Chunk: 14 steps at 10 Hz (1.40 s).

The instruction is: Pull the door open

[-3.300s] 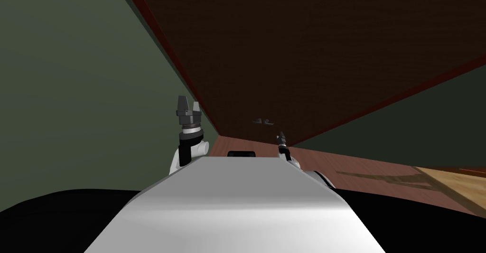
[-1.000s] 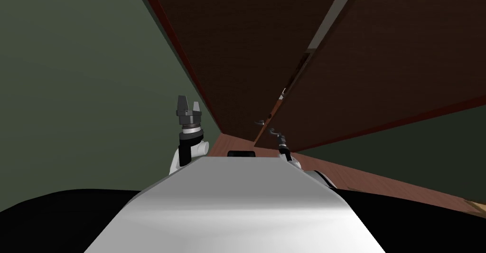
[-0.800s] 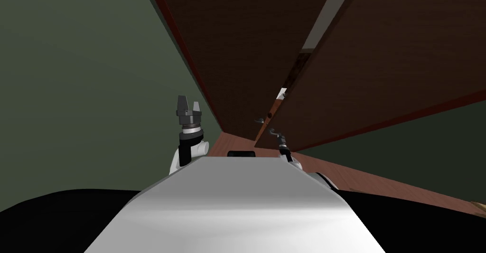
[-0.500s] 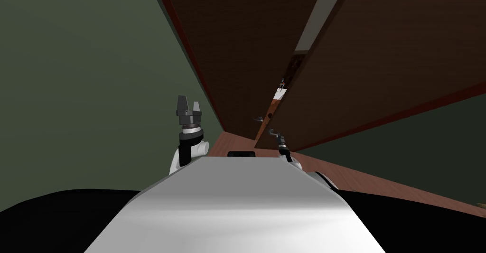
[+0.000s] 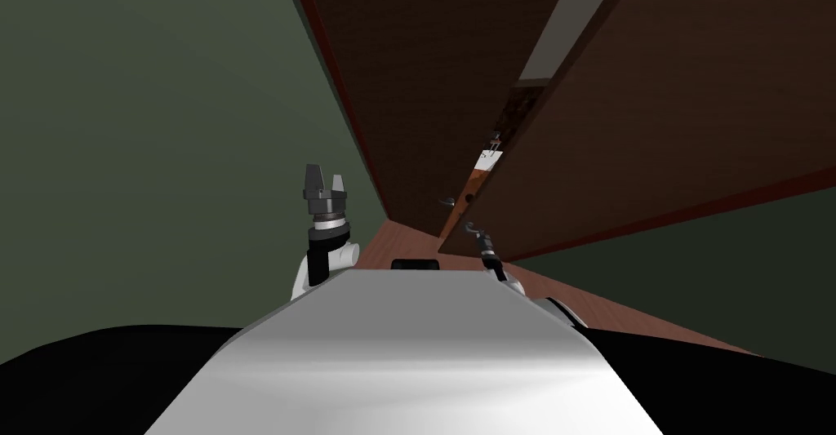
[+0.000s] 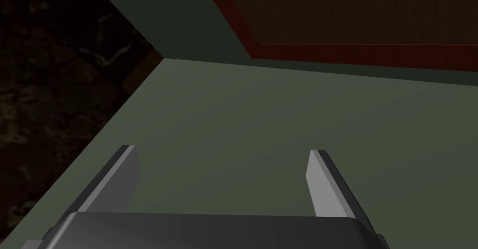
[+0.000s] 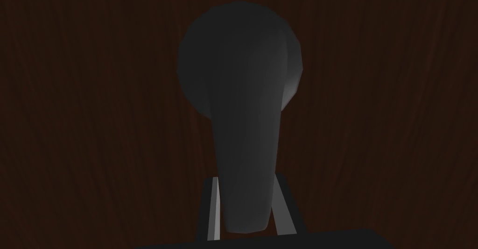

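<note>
One dark door (image 5: 669, 112) stands ajar ahead of us to the right, its grey handle (image 7: 240, 96) clamped in our right gripper (image 7: 246, 178); our left gripper (image 5: 325, 175) hangs open by the green wall (image 5: 147, 128).

The handle (image 7: 242, 120) is held between the fingers (image 7: 214, 213) of the right gripper (image 7: 247, 178), touching both. The door (image 7: 383, 120) lies directly behind the handle, past the fingertips. A second door (image 5: 424, 71) is set left of those fingers and farther off, at an angle to the first, with a gap between the two. The left gripper (image 6: 224, 152) is placed well apart to the left. A wall (image 6: 280, 120) lies ahead of its fingers, and the door frame (image 6: 354, 50) beyond their tips.
</note>
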Available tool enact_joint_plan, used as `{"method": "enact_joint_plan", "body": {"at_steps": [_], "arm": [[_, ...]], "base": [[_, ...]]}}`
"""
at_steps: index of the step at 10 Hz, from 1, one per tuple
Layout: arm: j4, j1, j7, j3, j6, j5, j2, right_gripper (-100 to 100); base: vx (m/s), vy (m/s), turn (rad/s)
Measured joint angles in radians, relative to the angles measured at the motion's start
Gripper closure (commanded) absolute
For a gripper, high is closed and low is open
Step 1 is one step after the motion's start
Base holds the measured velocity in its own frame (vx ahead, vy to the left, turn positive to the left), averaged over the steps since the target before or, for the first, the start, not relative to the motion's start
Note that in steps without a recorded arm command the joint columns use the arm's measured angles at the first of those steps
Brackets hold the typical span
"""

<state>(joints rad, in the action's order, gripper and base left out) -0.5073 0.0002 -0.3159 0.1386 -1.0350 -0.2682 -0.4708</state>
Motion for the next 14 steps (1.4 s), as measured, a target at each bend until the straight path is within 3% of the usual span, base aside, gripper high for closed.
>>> {"method": "enact_joint_plan", "body": {"at_steps": [1,3,4,5,7,10,12,14], "arm": [[-0.003,0.011,-0.009,0.011,-0.014,0.003,-0.005,100],[0.041,0.014,-0.034,0.040,-0.066,0.014,-0.012,100],[0.021,0.031,-0.038,0.046,-0.069,0.016,-0.016,100],[-0.016,0.053,-0.034,0.047,-0.053,0.015,-0.017,100],[-0.039,0.074,-0.045,0.059,-0.062,0.017,-0.032,100],[-0.029,0.076,-0.058,0.069,-0.084,0.020,-0.040,100],[-0.038,0.098,-0.062,0.074,-0.101,0.016,-0.053,100],[-0.023,0.102,-0.069,0.082,-0.122,0.016,-0.058,100]], "base": [[-0.201,-0.067,0.108],[-0.176,-0.062,0.126],[-0.062,-0.014,-0.042],[-0.094,-0.029,0.103],[-0.108,-0.043,0.077],[-0.082,-0.033,0.077],[-0.179,-0.047,0.143],[-0.150,-0.046,0.112]]}}
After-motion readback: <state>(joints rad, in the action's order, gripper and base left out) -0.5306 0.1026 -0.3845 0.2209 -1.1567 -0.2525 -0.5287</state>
